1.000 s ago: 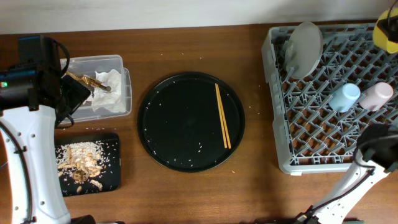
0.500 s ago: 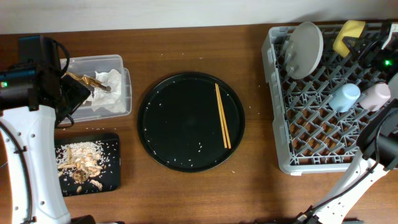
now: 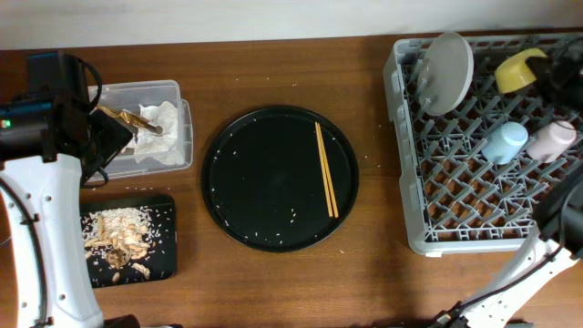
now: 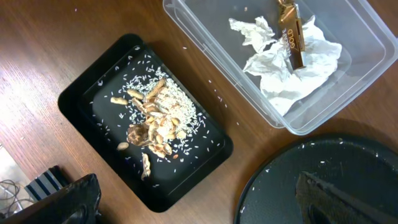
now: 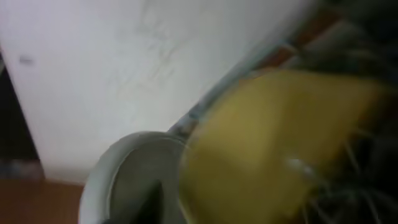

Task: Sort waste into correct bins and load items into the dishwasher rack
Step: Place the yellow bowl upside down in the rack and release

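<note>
I see the yellow bowl [image 3: 519, 71] now down in the rack's [image 3: 455, 219] far corner, just right of the plate [image 3: 446, 71], but I cannot tell whether my right gripper [image 3: 552, 78] beside it grips or has let go; my left gripper [image 4: 205, 196] hangs wide open, empty, and only the chopsticks [image 3: 326, 169] remain.

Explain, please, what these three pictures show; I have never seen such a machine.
Two robot arms work at a table. One picture looks down from above; the other two come from wrist cameras. The left claw is open and empty near a clear tub of napkins and a black tray of food scraps. Chopsticks lie on the round tray. The rack holds a plate, a blue cup, a pink cup and a yellow bowl. The right claw is beside the bowl; its picture is blurred, so its grip is unclear.
</note>
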`<state>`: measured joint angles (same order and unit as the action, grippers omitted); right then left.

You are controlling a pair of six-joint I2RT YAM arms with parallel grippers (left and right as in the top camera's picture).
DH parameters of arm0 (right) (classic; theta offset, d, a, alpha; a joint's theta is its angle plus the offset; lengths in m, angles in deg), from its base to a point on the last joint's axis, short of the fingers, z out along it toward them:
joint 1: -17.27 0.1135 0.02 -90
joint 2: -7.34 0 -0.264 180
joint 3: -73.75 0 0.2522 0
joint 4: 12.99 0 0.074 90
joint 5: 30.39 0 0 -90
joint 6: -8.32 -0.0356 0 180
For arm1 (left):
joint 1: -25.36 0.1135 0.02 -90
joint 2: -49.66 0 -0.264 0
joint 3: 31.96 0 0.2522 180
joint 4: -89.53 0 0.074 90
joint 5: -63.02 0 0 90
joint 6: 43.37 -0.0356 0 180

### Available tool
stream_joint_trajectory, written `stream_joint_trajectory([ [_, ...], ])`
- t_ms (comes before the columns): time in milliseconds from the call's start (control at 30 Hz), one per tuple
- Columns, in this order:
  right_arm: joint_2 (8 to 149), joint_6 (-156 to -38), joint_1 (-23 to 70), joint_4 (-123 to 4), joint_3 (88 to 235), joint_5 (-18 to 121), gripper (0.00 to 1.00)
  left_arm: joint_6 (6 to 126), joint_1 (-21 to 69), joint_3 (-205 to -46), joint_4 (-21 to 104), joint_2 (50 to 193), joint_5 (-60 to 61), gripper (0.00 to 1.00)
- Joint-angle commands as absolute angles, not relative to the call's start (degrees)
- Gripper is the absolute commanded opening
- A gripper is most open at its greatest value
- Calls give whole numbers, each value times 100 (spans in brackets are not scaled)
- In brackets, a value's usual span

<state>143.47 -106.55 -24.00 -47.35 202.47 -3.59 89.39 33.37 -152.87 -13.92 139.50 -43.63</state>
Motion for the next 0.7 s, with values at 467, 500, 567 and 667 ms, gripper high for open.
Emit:
stream_joint_trajectory([
  [467,13257,-9562,-586,-6156,20280,6222,4,8989,3341,-15338,-1392,13941,-4380,99],
  [500,13539,-9564,-532,-6005,20280,6253,4,8989,3341,-15338,-1392,13941,-4382,99],
  [567,13807,-9564,-536,-5889,20280,6465,4,8992,3341,-15338,-1392,13941,-4380,100],
  [667,13834,-9564,-540,-5955,20282,7240,4,8989,3341,-15338,-1392,13941,-4380,99],
])
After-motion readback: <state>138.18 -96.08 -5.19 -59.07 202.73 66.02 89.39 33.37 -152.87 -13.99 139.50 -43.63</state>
